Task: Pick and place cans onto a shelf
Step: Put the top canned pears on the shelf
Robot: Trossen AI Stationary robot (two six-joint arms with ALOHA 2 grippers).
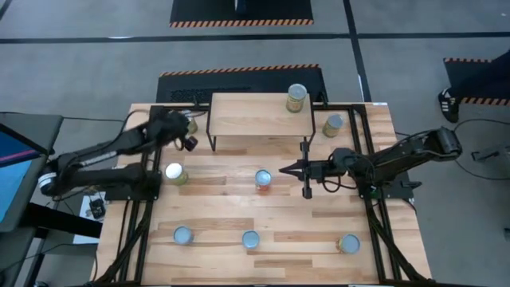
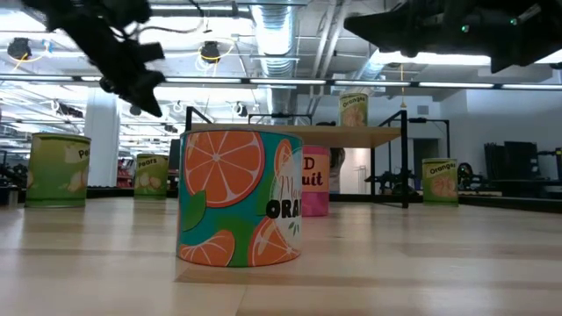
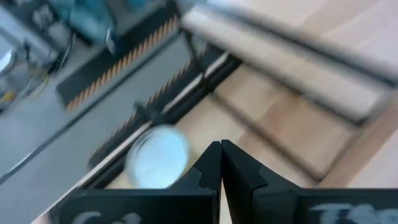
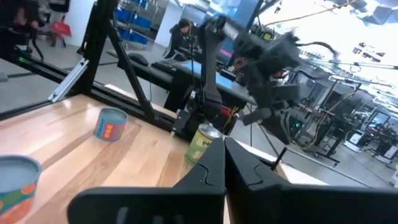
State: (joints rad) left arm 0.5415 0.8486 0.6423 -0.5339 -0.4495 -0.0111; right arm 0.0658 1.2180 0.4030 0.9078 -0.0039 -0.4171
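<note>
The shelf (image 1: 259,115) stands at the table's far side with one can (image 1: 296,97) on its top. Several more cans stand on the table. One can (image 1: 190,123) stands just left of the shelf. My left gripper (image 1: 186,133) is shut and empty, raised beside that can, whose lid shows in the left wrist view (image 3: 158,155). My right gripper (image 1: 282,170) is shut and empty, raised just right of the middle can (image 1: 264,179). Its fingers point toward the table's left edge. In the low view both arms hang well above the tabletop.
Other cans stand right of the shelf (image 1: 333,125), at mid-left (image 1: 175,173) and along the near edge (image 1: 183,235), (image 1: 250,239), (image 1: 348,244). A black frame rails the table's left and right sides. A person shows in the room beyond (image 4: 180,31).
</note>
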